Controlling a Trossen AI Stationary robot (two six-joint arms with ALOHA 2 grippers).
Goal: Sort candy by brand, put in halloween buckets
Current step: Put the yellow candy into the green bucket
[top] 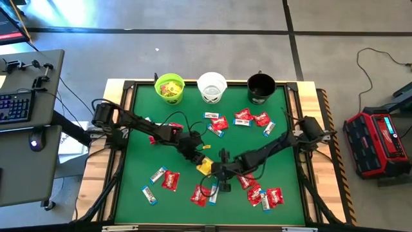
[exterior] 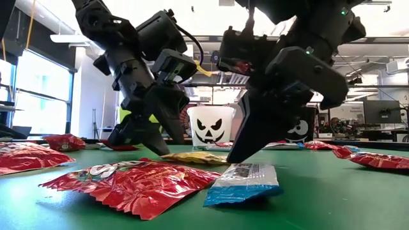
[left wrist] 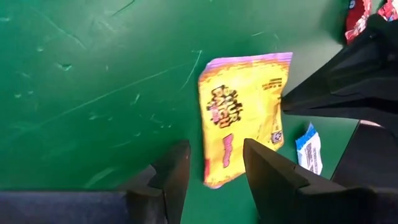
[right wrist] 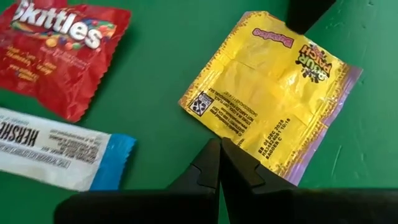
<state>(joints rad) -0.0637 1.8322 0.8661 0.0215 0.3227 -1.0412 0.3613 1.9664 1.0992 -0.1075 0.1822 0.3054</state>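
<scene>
Three buckets sit in a row along the far edge of the desk [top: 135,129] in my high view: lime green bucket [top: 170,87] already holding yellow candy, white bucket [top: 212,87], black bucket [top: 261,87]. Both arms meet mid-desk over one yellow packet [top: 205,166], the left gripper [top: 198,157] on its far-left side, the right gripper [top: 221,171] just beside its other side. Red packets [top: 243,116] and blue-and-white bars [top: 149,194] are scattered around, so I read the centre as crowded. Low view: both grippers hang close to the felt with the yellow packet [exterior: 186,157] flat between them; a red packet [exterior: 131,182] and a blue-and-white bar [exterior: 243,182] lie nearer the camera, clear of the tips. Left wrist view: jaws apart, fingers [left wrist: 172,174] straddling the packet's near end [left wrist: 244,124], not yet clamped; the right arm's dark body sits tight on one side, little room there. Right wrist view: jaws together, tip at the packet's edge [right wrist: 273,93], probably pinning or nudging it so my left can pinch it. Lift path toward the green bucket looks open.
</scene>
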